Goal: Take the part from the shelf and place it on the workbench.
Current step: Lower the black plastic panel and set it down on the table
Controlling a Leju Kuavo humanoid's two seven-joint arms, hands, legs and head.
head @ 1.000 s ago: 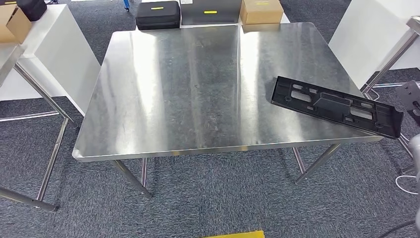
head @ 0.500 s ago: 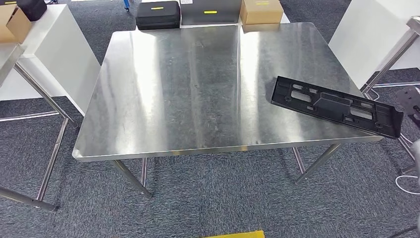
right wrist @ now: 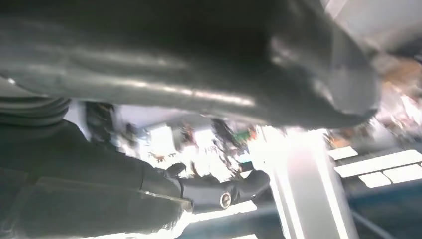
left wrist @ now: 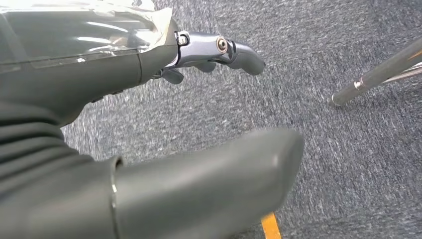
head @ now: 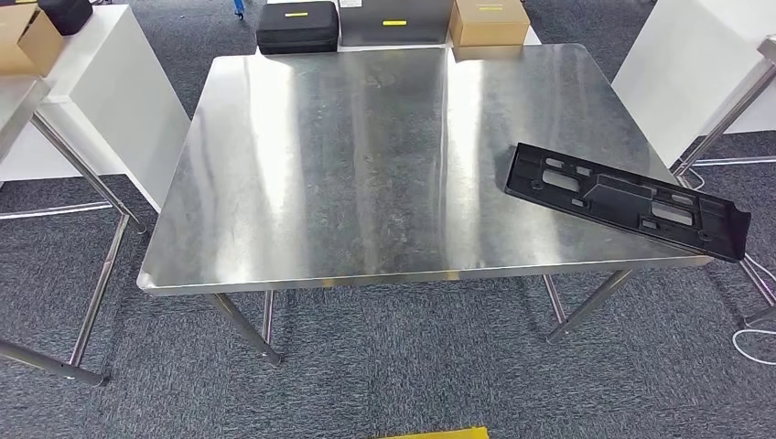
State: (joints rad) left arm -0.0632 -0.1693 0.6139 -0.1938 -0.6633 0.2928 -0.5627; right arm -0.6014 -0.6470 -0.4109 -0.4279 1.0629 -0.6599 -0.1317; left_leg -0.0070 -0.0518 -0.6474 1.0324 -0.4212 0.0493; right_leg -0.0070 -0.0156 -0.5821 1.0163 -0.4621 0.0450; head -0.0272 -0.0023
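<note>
The part [head: 627, 199] is a long black plastic bracket lying flat on the steel workbench [head: 366, 165], near its right front corner, with one end sticking out past the edge. No hand touches it. My left hand [left wrist: 74, 74] hangs over the carpet, its thumb [left wrist: 209, 174] and fingers [left wrist: 234, 50] spread apart and holding nothing. My right hand [right wrist: 74, 164] is blurred in its wrist view, and its thumb [right wrist: 199, 64] stands well apart from the fingers [right wrist: 224, 191], with nothing between them.
Behind the workbench stand a black case [head: 297, 26], a grey box [head: 393, 20] and a cardboard box [head: 490, 20]. A white cabinet [head: 101, 101] and another table's legs [head: 91, 274] stand on the left, a white panel [head: 686, 73] on the right. Cables [head: 755, 338] lie on the carpet.
My right hand, seen at the right edge of the head view, has drawn back out of that view. The camera has shifted slightly. The part has stayed where it lies.
</note>
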